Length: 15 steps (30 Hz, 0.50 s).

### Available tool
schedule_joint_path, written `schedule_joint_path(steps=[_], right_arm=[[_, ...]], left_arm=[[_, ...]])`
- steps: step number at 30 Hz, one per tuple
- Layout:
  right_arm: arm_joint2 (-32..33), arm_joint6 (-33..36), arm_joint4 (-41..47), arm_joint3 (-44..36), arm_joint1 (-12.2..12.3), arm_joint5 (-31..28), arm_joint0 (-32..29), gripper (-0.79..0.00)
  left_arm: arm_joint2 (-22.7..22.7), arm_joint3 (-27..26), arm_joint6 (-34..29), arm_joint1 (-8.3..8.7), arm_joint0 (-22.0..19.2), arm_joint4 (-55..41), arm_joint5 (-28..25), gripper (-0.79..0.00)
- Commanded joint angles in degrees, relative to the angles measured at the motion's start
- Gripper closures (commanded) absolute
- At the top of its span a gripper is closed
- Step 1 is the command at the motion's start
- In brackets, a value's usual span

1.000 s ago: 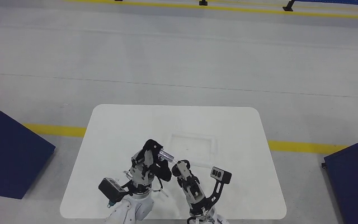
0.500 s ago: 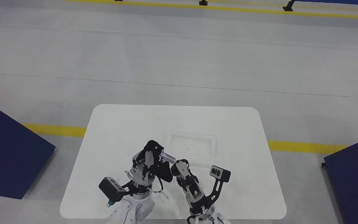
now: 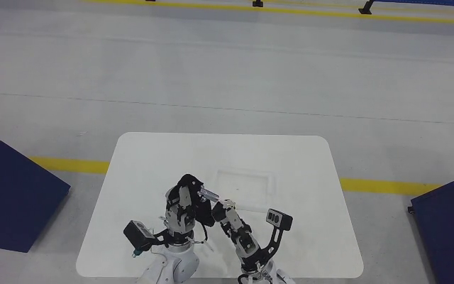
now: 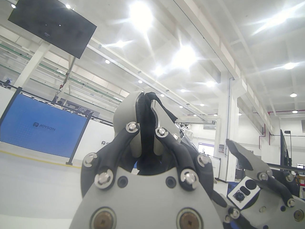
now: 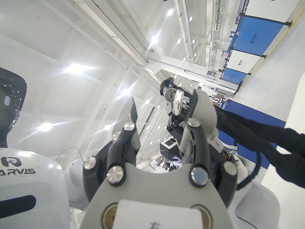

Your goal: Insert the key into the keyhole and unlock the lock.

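Right gripper (image 5: 164, 102), fingers (image 5: 202, 113) apart, is raised above the table (image 3: 298, 163) with the key (image 5: 177, 103) between them, just beside one toothed pad. The key appears seated in the round face of the lock (image 5: 169, 94), which the left gripper (image 3: 190, 190) holds clamped in the air, facing it. Step in hand, by judgement: insertion done, turning not yet begun. The next move calls for closing squarely on the key's flat head, then rotating the wrist about the key's axis while the lock is held steady.
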Motion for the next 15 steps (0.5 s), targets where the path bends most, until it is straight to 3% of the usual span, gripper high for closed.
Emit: schedule_joint_path(steps=[1, 5, 9, 15], right_arm=[[0.23, 0.24, -0.22, 0.02, 0.01, -0.05, -0.18, -0.536], [1.51, 1.13, -0.55, 0.39, 0.24, -0.45, -0.74, -0.520], [3.69, 2.40, -0.57, 0.57, 0.66, -0.83, -1.37, -0.382], [6.40, 4.54, 0.42, 0.27, 1.18, -0.67, -1.54, -0.329]], left_arm=[[-0.10, -0.08, 0.01, -0.07, 0.13, -0.56, -0.12, 0.000], [-0.34, -0.44, -0.23, -0.16, 0.33, -1.32, -0.36, 0.000], [-0.54, -0.61, -0.32, -0.22, 0.48, -1.37, -0.39, 0.000], [-0.57, -0.72, -0.45, -0.39, 0.54, -1.57, -0.49, 0.000]])
